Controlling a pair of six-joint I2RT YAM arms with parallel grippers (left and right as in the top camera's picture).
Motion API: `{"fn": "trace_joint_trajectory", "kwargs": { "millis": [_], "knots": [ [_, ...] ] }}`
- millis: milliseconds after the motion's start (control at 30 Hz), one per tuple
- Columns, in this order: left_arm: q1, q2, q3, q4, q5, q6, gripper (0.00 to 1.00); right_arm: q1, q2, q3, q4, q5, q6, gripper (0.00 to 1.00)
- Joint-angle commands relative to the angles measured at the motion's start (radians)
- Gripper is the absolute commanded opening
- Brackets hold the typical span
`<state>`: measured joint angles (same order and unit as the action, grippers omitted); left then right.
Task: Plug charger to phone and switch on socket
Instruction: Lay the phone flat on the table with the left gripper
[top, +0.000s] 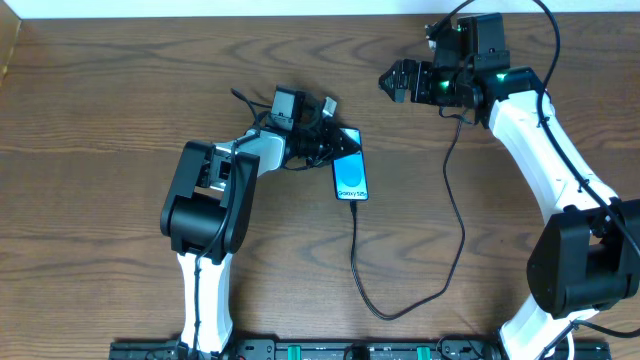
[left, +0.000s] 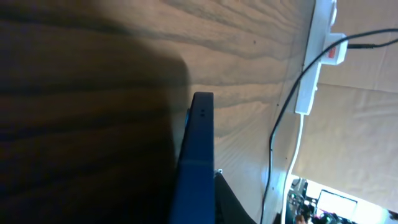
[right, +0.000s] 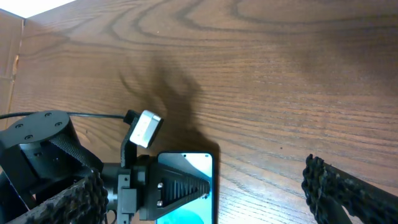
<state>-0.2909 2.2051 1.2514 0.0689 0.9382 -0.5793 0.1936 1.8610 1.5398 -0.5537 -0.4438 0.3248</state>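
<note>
The phone (top: 351, 177) lies on the table with its blue screen up. The black charger cable (top: 385, 312) meets its near end, loops toward me and runs up under the right arm. My left gripper (top: 335, 148) is shut on the phone's far end; in the left wrist view the phone (left: 199, 155) shows edge-on between the jaws (left: 205, 214). The white socket (left: 317, 50) with a red mark shows there, the cable (left: 273, 137) plugged in; overhead it is out of the picture. My right gripper (top: 400, 78) is open and empty, its fingers (right: 202, 174) spread, looking down on the phone (right: 193, 165).
The socket's white cord (left: 297, 155) runs beside the black cable. The left arm's base (top: 244, 351) stands left of the phone. The table's far edge (top: 250, 18) is at the top.
</note>
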Motion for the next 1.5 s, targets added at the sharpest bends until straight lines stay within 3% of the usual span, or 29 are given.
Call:
{"fn": "trace_joint_trajectory", "kwargs": {
  "millis": [0, 133, 200, 267, 467, 600, 867, 1467],
  "knots": [
    [-0.001, -0.003, 0.009, -0.004, -0.035, 0.003, 0.11, -0.005, -0.021, 0.011, -0.001, 0.008, -0.018, 0.99],
    [-0.001, -0.003, 0.009, -0.005, -0.035, 0.003, 0.11, -0.004, -0.021, 0.011, -0.001, 0.008, -0.007, 0.99],
    [-0.001, -0.003, 0.009, -0.005, -0.035, 0.004, 0.23, -0.004, -0.021, 0.011, -0.001, 0.008, -0.007, 0.99],
    [-0.001, -0.003, 0.009, -0.005, -0.035, 0.005, 0.29, -0.004, -0.021, 0.011, -0.003, 0.008, -0.007, 0.99],
    [-0.001, -0.003, 0.009, -0.005, -0.035, 0.007, 0.31, -0.004, -0.021, 0.011, -0.005, 0.008, -0.007, 0.99],
    [-0.001, -0.003, 0.009, -0.005, -0.035, 0.007, 0.60, -0.004, -0.021, 0.011, -0.007, 0.008, -0.007, 0.99],
    [-0.001, -0.003, 0.009, -0.005, -0.074, 0.007, 0.85, -0.004, -0.021, 0.011, -0.009, 0.008, -0.007, 0.99],
    [-0.013, -0.003, 0.009, -0.039, -0.248, 0.003, 0.86, -0.004, -0.021, 0.011, -0.008, 0.008, -0.007, 0.99]
  ]
}}
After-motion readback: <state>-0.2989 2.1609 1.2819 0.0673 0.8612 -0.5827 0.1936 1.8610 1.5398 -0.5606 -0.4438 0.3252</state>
